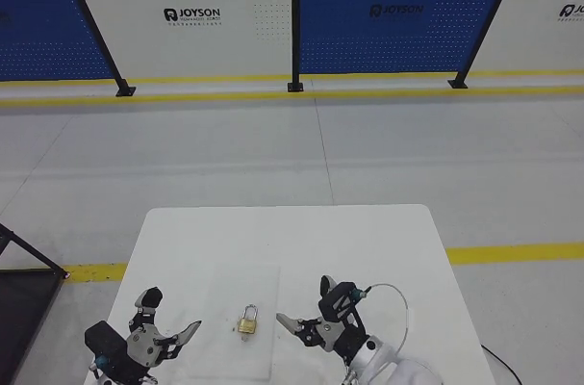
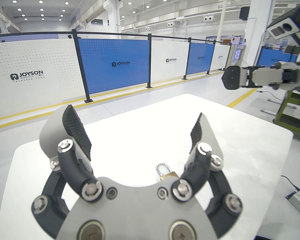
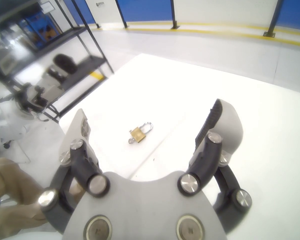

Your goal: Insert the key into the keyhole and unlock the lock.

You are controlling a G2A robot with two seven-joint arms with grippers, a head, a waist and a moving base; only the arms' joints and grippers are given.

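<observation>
Top view, one lock (image 1: 248,322), one key (image 3: 130,140), one table (image 1: 368,241)

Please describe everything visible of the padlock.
The padlock is small, with a brass-looking body and a silver shackle that looks closed. It lies flat on the white table, between the left claw and the right claw, both open, touching neither. A silvery key sits at its base; whether inserted, I cannot tell.

Your left gripper (image 2: 134,116) and right gripper (image 3: 148,108): pale grey palm plates, black curved linkages, silver round-headed screws (image 2: 91,189), grey finger shells faced with black ribbed pads (image 2: 76,131). Each plate carries two large ringed discs. A thin pale cable (image 1: 399,306) loops beside your right wrist.
</observation>
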